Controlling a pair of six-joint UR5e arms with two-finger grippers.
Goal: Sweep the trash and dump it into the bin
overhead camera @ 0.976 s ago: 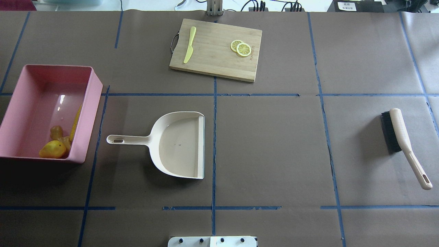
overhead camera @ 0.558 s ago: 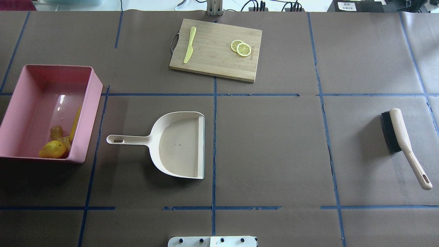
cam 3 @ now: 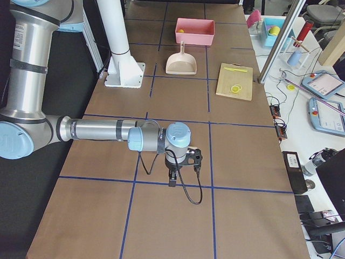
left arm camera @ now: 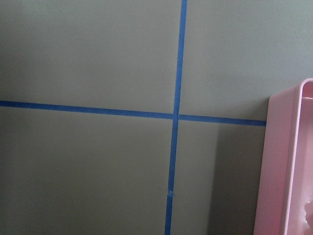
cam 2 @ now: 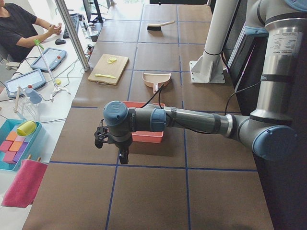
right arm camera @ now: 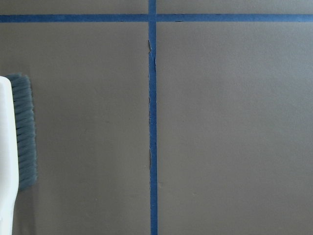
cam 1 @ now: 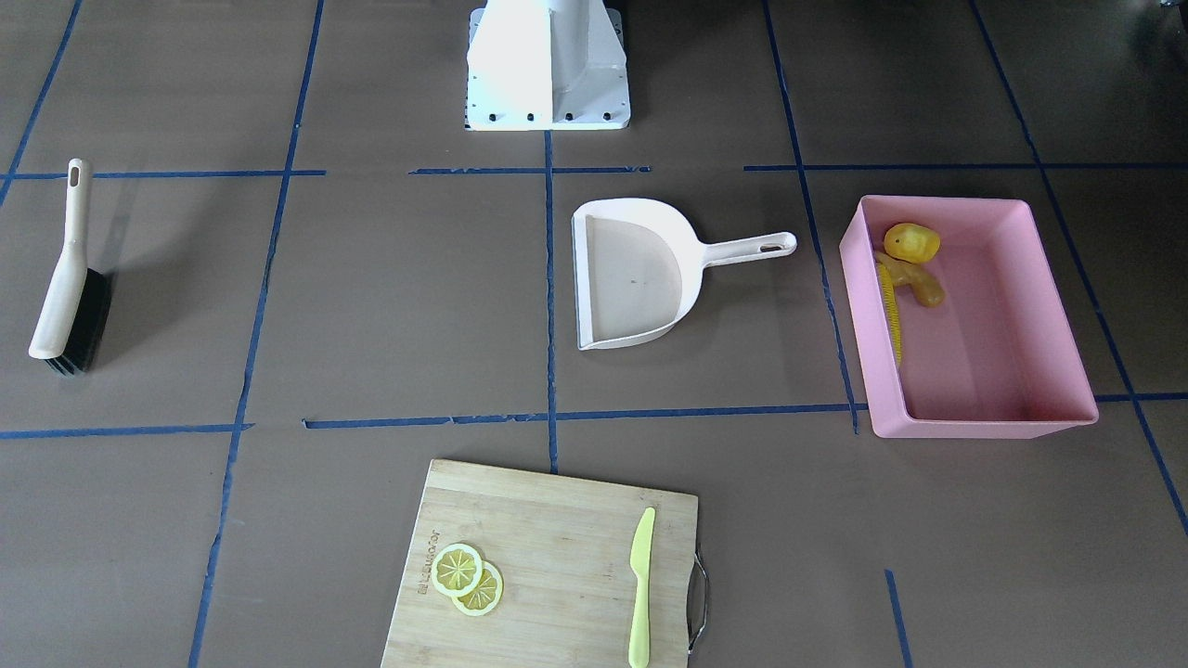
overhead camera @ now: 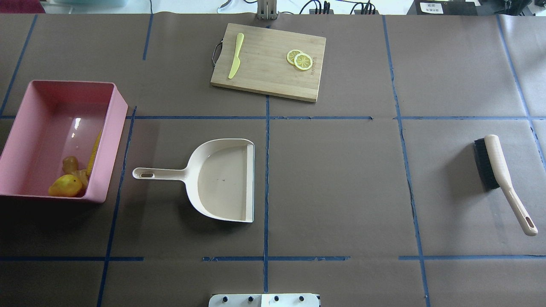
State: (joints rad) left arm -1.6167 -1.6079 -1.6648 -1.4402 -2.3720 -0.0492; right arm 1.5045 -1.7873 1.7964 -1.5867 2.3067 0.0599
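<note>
Nothing has moved in the overhead view over the last second: all objects sit where they were. All trash is in the bin (overhead camera: 111, 145), bunched at the end nearest the robot. The corn (overhead camera: 94, 154) lies along the wall on the dustpan side, the ginger (overhead camera: 73, 167) is beside it, and the potato lump (overhead camera: 65, 186) touches the ginger in the corner. The dustpan (overhead camera: 222, 179) lies flat on the table (overhead camera: 341, 170) just right of the bin, handle pointing at the bin, with nothing in it. The brush (overhead camera: 497, 166) lies well apart at far right, bristles toward the dustpan. The cutting board (overhead camera: 268, 64) at the far edge carries the knife (overhead camera: 236, 55) and lemon slices (overhead camera: 300, 60).

The left hand (cam 2: 101, 138) hangs over bare table past the bin's outer end; its wrist view catches only the bin's wall at the edge. The right hand (cam 3: 190, 158) hangs over a tape line at the other end, with the brush at the edge of its wrist view. Neither hand holds anything, but whether the fingers are apart or together cannot be told for either.
</note>
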